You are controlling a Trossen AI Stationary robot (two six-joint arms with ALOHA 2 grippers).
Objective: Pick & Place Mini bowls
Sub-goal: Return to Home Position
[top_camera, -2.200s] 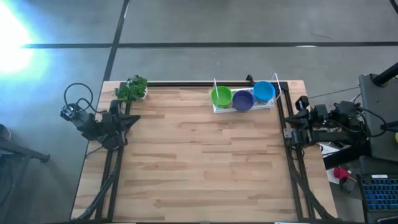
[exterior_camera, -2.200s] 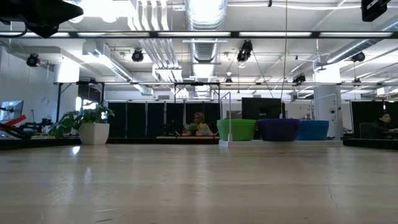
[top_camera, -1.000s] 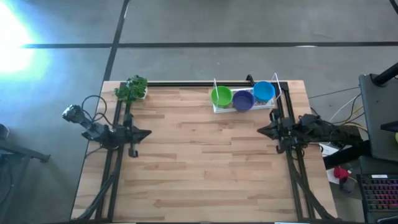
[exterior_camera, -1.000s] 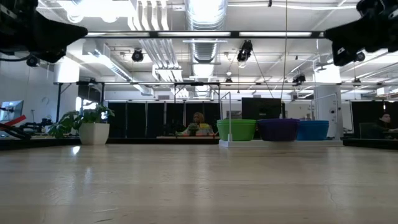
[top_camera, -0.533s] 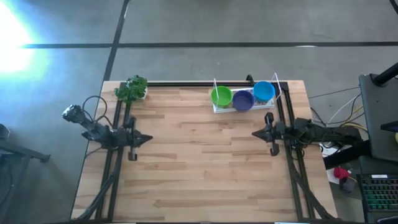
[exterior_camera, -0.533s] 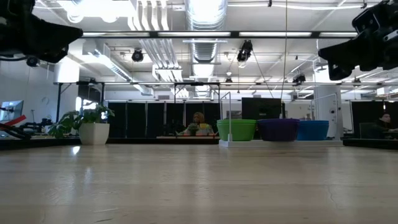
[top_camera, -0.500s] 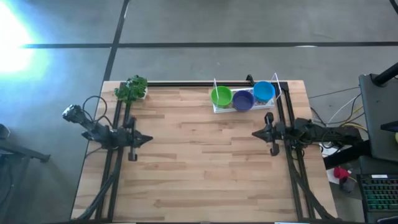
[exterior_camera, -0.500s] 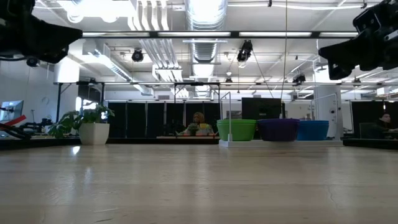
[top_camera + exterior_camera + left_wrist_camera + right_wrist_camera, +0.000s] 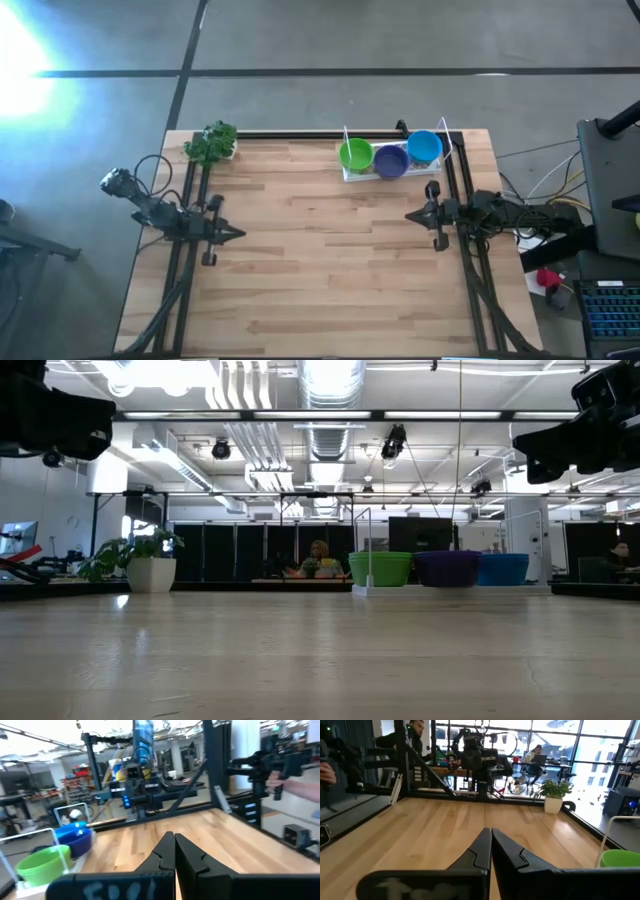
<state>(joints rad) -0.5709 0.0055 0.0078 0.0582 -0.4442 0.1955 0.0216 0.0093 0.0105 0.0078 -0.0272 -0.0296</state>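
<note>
I see my left end effector (image 9: 236, 235) and right end effector (image 9: 411, 216) closed; the mini bowls (image 9: 390, 160) stand at the tabletop's (image 9: 320, 270) far edge.

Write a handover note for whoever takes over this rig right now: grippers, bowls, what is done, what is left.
Left gripper: shut, empty, above the table's left edge.
Right gripper: shut, empty, above the right edge.
Where: green bowls, purple bowls and blue bowls side by side on the shelf at the far edge; the number in each stack cannot be told.
Done: no bowl shows loose on the table.
Left: probably only parking both arms.
</note>
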